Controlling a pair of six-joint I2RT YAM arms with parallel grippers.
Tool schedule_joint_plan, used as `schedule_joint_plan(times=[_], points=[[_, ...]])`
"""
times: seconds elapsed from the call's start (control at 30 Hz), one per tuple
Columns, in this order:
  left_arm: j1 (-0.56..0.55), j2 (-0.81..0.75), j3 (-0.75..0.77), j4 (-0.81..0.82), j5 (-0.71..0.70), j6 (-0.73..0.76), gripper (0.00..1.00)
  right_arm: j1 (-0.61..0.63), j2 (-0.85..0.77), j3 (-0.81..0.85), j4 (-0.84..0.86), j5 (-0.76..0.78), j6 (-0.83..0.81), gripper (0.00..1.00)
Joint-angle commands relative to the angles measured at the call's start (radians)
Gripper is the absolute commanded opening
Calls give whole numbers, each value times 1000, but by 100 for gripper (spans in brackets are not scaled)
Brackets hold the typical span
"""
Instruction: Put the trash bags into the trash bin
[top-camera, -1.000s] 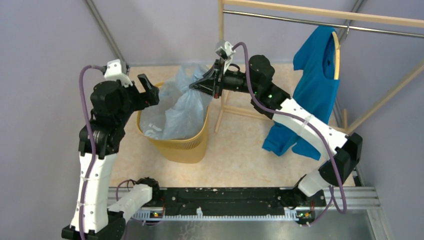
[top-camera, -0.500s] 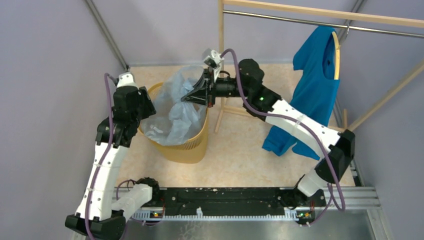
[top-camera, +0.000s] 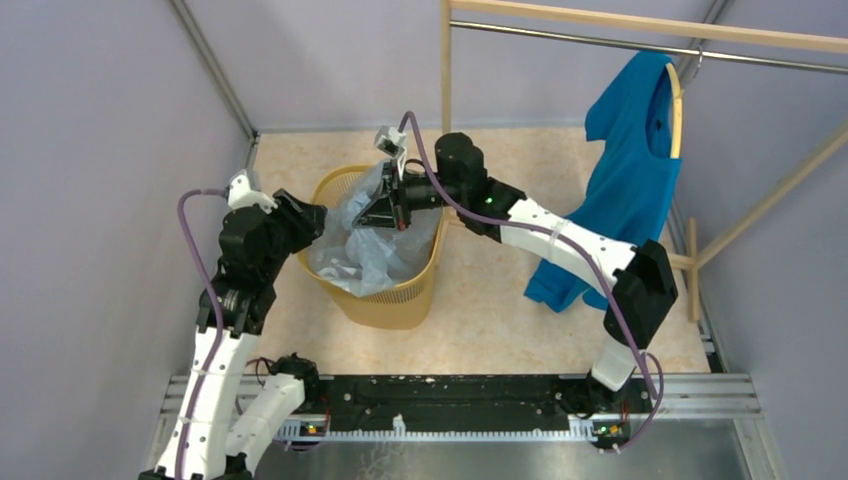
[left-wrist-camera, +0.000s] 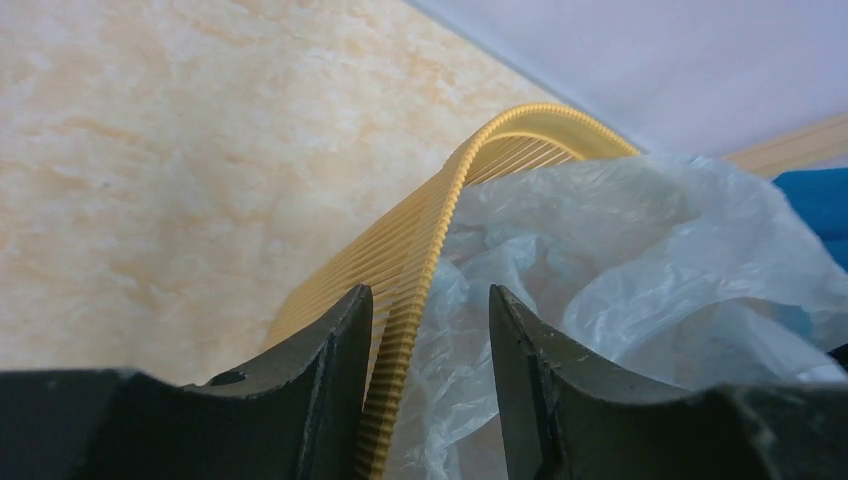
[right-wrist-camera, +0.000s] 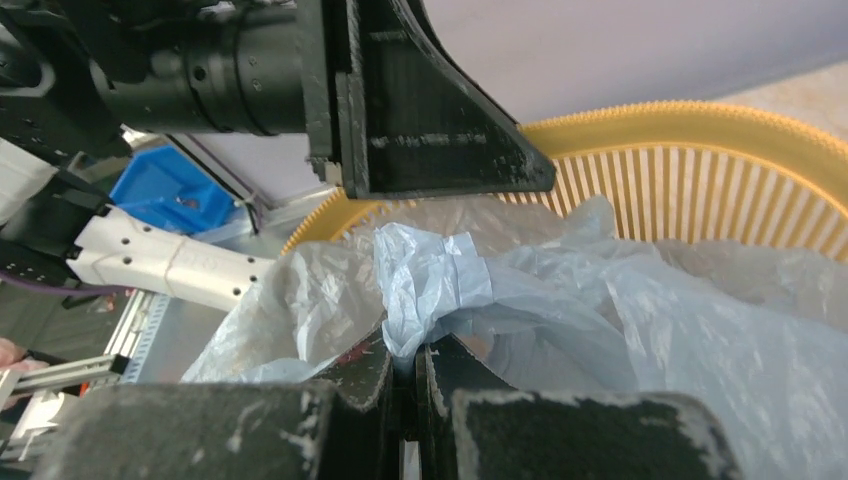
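Pale marbled floor (top-camera: 500, 300), lilac walls (top-camera: 100, 120). Left gripper (left-wrist-camera: 428, 300) fingers stand narrowly apart, the trash bin (left-wrist-camera: 520, 120) rim between them. Right gripper (right-wrist-camera: 408, 352) fingers are pinched tight on the trash bag (right-wrist-camera: 440, 280).

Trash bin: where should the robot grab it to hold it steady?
Grab the trash bin by its thin upright rim on the left side, coming from above, one finger outside and one inside. The wall is thin enough to fit, and the left gripper straddles it there now.
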Motion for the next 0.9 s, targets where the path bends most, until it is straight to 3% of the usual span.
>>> schedule_joint_plan(times=[0.0,0.17,0.3,0.43,0.73,0.87], points=[[-7,-17,-76,56,120,-149,49,-18,-108,-40,-54,69,-73,0],[-7,-31,-20,15,68,-80,55,-30,-175,-72,-60,74,-34,0],[-7,-43,65,-8,53,53,81,-30,-179,-73,-22,51,22,0],[-7,-68,159,14,260,201,96,-30,-181,-76,12,87,113,0],[-7,-48,143,220,855,219,99,-31,-277,-136,165,161,324,8],[-7,-48,152,252,886,240,99,-30,-321,-159,185,164,350,10]])
